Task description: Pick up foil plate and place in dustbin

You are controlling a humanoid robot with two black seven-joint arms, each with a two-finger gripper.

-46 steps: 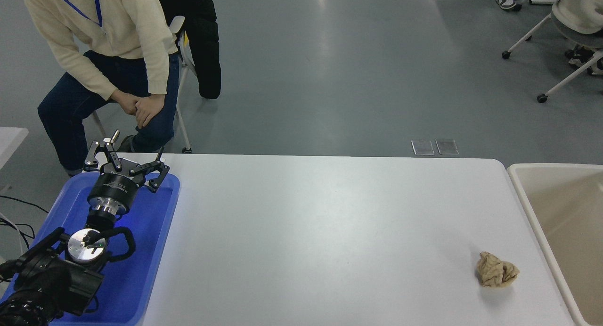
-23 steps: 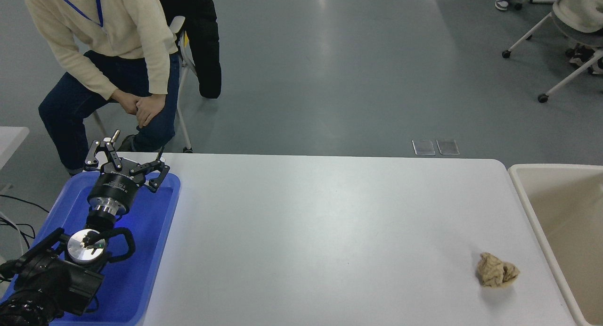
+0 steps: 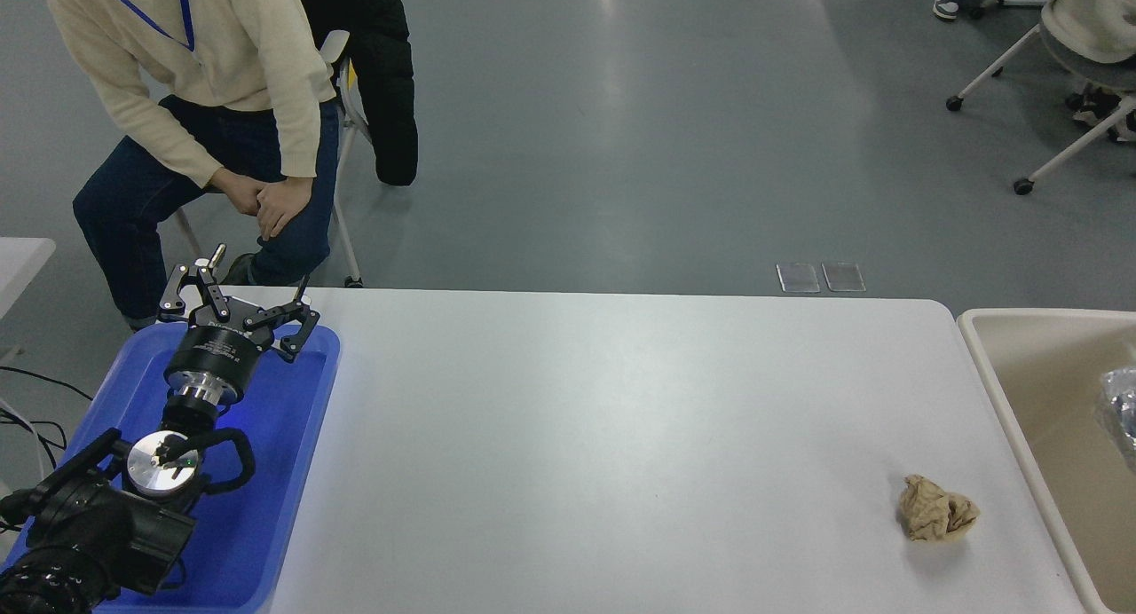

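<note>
Foil plate (image 3: 1120, 410) is showing inside the dustbin (image 3: 994, 392), cut off by the frame edge. Left gripper (image 3: 241, 305) is sitting over the blue tray (image 3: 284, 472), fingers spread wide; right gripper out of view.

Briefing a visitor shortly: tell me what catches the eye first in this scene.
The black left arm, parked low left, holds its open end effector over a bright blue tray. A crumpled tan paper ball lies alone on the white table, near right. A shiny foil plate shows in the beige dustbin at the right edge.
</note>
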